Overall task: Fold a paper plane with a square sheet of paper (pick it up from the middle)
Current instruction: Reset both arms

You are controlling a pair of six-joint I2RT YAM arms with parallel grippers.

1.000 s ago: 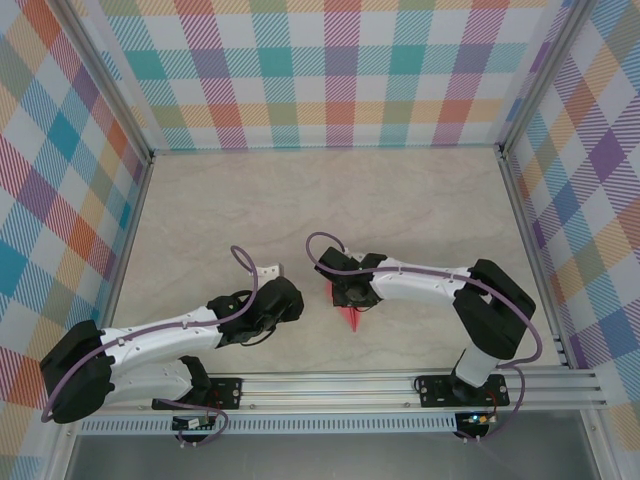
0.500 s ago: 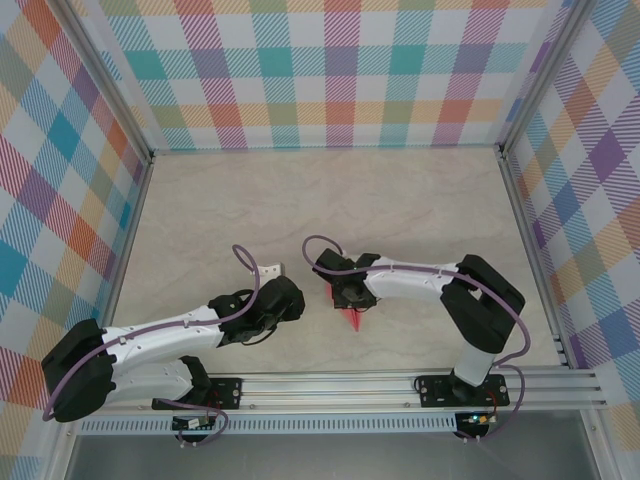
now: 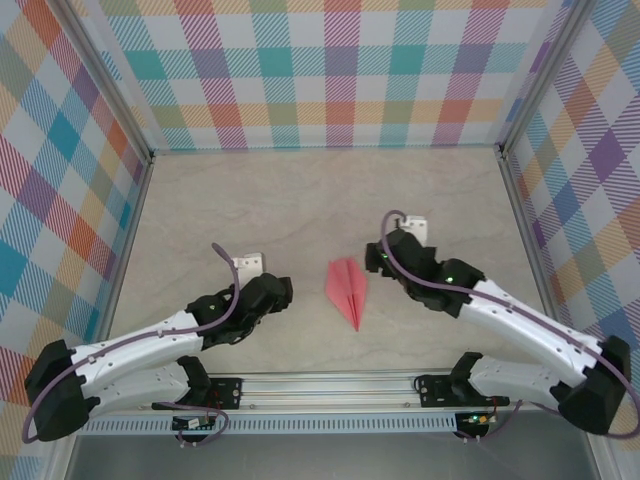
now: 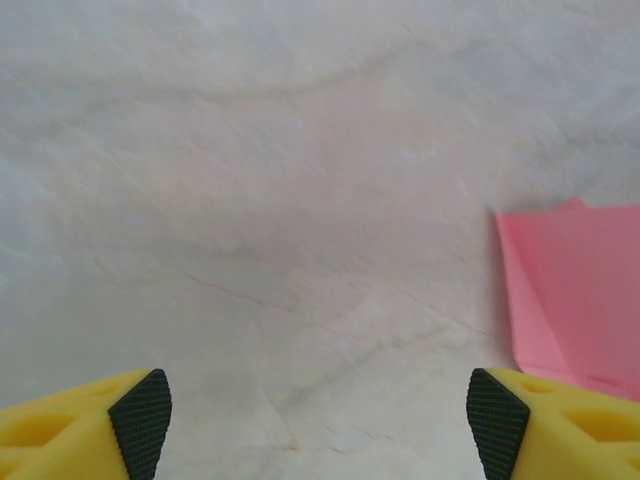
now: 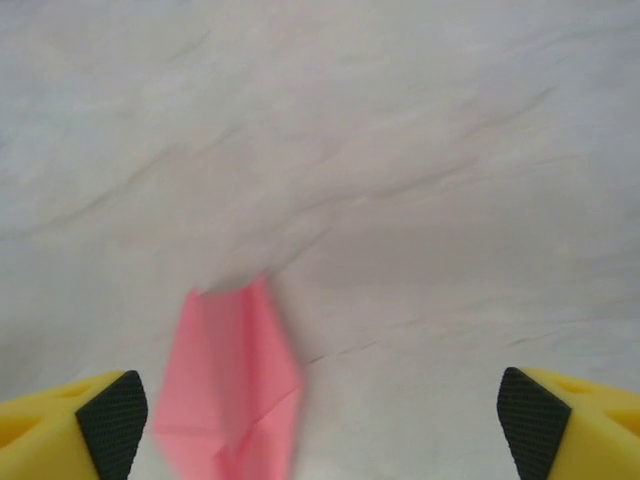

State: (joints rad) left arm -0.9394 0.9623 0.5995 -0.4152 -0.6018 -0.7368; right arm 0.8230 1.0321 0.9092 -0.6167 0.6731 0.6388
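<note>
The paper plane (image 3: 347, 290) is lying on the desk (image 3: 300, 200) towards the middle of its near edge, tip pointing nearward. The left gripper (image 4: 318, 425) and right gripper (image 5: 320, 425) are hanging released on either side, grasping nothing.

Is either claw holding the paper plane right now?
No, the plane lies on the table between the left claw and the right claw, touching neither.
</note>
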